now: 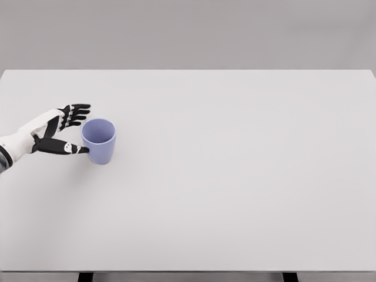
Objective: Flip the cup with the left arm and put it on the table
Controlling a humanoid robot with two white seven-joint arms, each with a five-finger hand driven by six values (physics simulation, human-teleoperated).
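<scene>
My left hand [59, 132] is sitting with fingers spread, gripping nothing, thumb tip touching the upright cup [98, 141] at its nine o'clock. I'm judging I should be withdrawing sideways without nudging it.

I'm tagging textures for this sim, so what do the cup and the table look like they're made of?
Cup: matte lavender, uniform colour and no glints, so plastic or unglazed ceramic; the render leaves it open. Table: flat, pale grey-white, no grain or reflections, likely a matte laminate or painted top.
</scene>
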